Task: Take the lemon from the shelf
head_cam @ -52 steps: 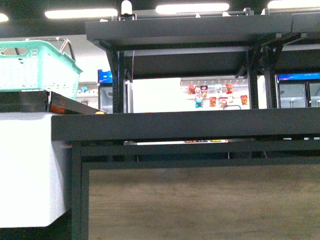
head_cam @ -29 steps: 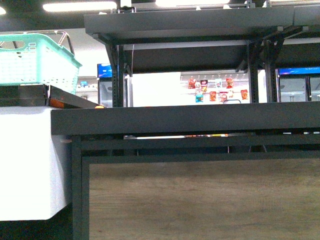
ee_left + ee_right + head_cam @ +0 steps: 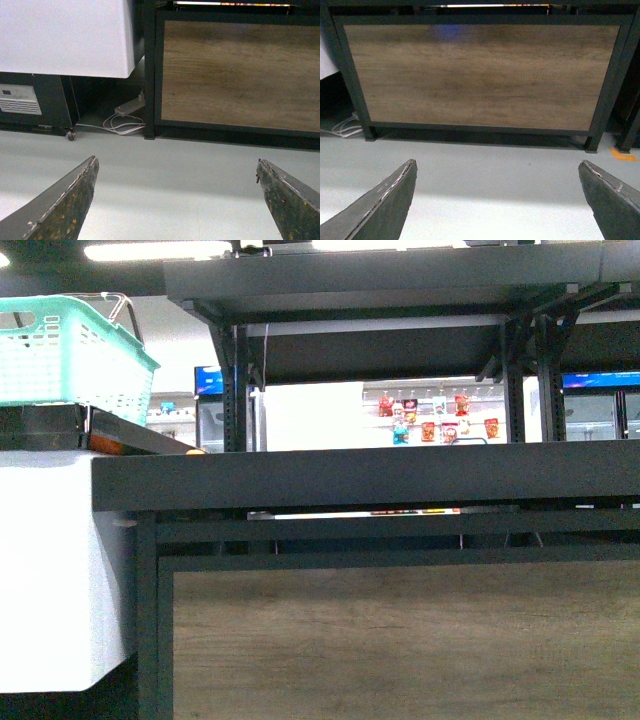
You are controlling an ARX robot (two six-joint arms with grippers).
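Observation:
The black shelf (image 3: 380, 478) fills the front view, seen edge-on at the level of one thick tier, with another tier (image 3: 400, 285) above and perforated posts (image 3: 237, 390) between. The lemon is out of view. Neither arm shows in the front view. My left gripper (image 3: 176, 167) is open and low over the grey floor, empty, facing the shelf's wood base panel (image 3: 235, 70). My right gripper (image 3: 497, 167) is open and empty too, facing the same wood panel (image 3: 480, 75).
A teal basket (image 3: 70, 355) rests on a dark tray at upper left, above a white cabinet (image 3: 50, 570). A sliver of orange fruit (image 3: 196, 451) shows at the tier's left end. A power strip and cables (image 3: 127, 117) lie on the floor beside the shelf leg.
The front view has shifted: the shelf tier now sits slightly higher in frame and the basket has slid left, so the camera moved a little down and right.

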